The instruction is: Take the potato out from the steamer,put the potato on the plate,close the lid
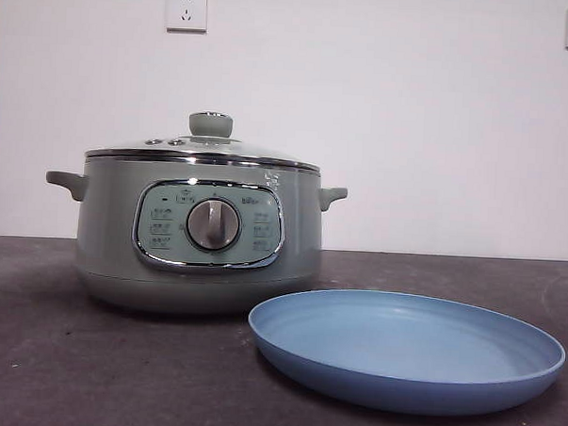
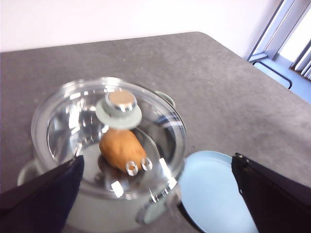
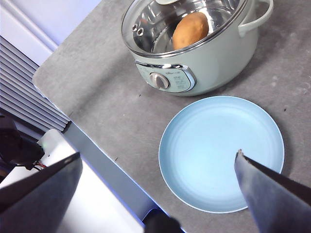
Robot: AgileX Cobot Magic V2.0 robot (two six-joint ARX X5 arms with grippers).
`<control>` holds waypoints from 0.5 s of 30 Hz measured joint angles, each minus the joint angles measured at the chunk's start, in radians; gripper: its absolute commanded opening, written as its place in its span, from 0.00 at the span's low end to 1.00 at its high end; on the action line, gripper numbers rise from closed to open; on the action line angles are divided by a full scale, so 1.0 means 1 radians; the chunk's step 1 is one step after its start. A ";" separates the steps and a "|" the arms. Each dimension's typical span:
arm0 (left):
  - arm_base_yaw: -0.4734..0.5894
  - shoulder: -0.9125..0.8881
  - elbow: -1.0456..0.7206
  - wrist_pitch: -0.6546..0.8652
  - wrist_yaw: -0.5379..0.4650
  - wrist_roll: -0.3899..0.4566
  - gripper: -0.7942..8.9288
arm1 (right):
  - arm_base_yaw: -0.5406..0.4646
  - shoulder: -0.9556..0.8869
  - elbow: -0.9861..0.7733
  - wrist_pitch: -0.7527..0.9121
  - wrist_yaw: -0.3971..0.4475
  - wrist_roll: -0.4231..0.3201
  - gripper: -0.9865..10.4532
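The sage-green steamer (image 1: 198,233) stands on the dark table with its glass lid (image 1: 204,151) shut on top. Through the glass, the orange-brown potato (image 2: 120,148) lies inside the pot, also seen from the right wrist (image 3: 190,29). The light-blue plate (image 1: 405,348) lies empty beside the steamer, toward the table's front. My left gripper (image 2: 155,194) hangs open high above the lid, its jaws wide apart. My right gripper (image 3: 158,189) hovers open high over the plate (image 3: 221,153). Neither gripper shows in the front view.
The table's edge (image 3: 97,155) runs close to the plate and steamer on the control-panel side, with floor and window blinds beyond. Grey tabletop (image 2: 218,87) stretches behind the steamer. A white wall with two sockets (image 1: 186,11) backs the scene.
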State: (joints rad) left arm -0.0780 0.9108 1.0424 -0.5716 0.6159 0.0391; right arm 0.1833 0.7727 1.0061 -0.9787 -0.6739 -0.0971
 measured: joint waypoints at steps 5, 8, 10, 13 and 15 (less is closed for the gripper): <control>-0.091 0.176 0.116 0.021 -0.091 0.048 0.79 | 0.000 0.000 0.000 0.006 0.000 0.000 0.66; -0.143 0.293 0.190 0.025 -0.150 0.084 0.79 | 0.000 0.000 0.000 0.007 0.000 0.003 0.66; -0.167 0.357 0.229 0.027 -0.183 0.102 0.79 | 0.000 0.000 0.000 0.007 0.000 0.007 0.66; -0.203 0.456 0.283 0.039 -0.225 0.123 0.79 | 0.000 0.000 0.000 0.007 0.000 0.011 0.66; -0.222 0.516 0.309 0.059 -0.241 0.128 0.79 | 0.000 0.000 0.000 0.007 0.000 0.012 0.66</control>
State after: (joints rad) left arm -0.2996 1.4269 1.3518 -0.5125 0.3748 0.1669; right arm 0.1833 0.7727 1.0061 -0.9714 -0.6739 -0.0853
